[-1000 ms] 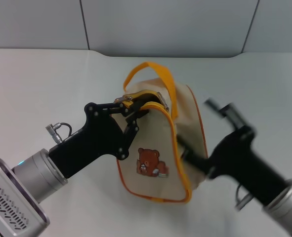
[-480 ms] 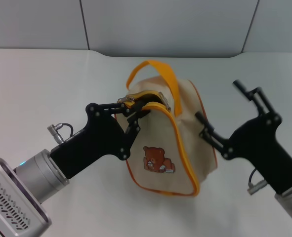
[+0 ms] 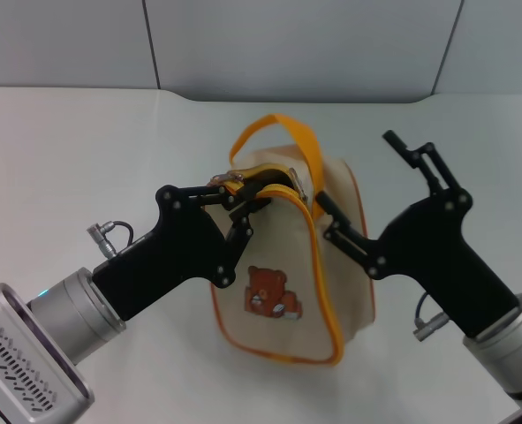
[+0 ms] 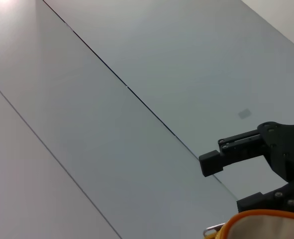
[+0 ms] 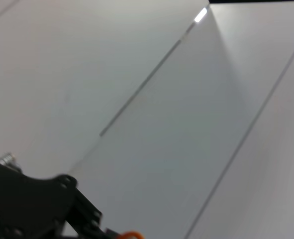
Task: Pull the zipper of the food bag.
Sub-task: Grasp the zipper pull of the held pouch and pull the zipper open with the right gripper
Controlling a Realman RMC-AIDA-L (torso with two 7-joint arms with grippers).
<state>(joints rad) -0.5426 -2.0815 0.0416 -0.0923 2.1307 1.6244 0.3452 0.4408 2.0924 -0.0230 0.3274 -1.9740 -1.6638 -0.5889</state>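
Note:
The beige food bag (image 3: 274,252), with its bear print (image 3: 268,292) and orange strap handle (image 3: 283,122), stands at the table's middle. The orange-yellow zipper (image 3: 289,191) runs along the lid edge, and the lid gapes a little. My left gripper (image 3: 239,200) is shut on the orange rim at the bag's upper left. My right gripper (image 3: 353,168) is open at the bag's right side. One of its fingers (image 3: 340,231) lies against the beige wall and the other is raised beyond the upper right corner. The left wrist view shows the bag's orange edge (image 4: 266,217).
The white table (image 3: 84,150) spreads around the bag. Grey wall panels (image 3: 296,44) stand behind its far edge. Both black arms reach in from the near corners. The left wrist view shows the right gripper's fingers (image 4: 234,149) against the wall panels.
My right gripper swung out to the right, away from the bag, then came back against its right side. The bag shifted right and back. My left gripper stayed on the rim.

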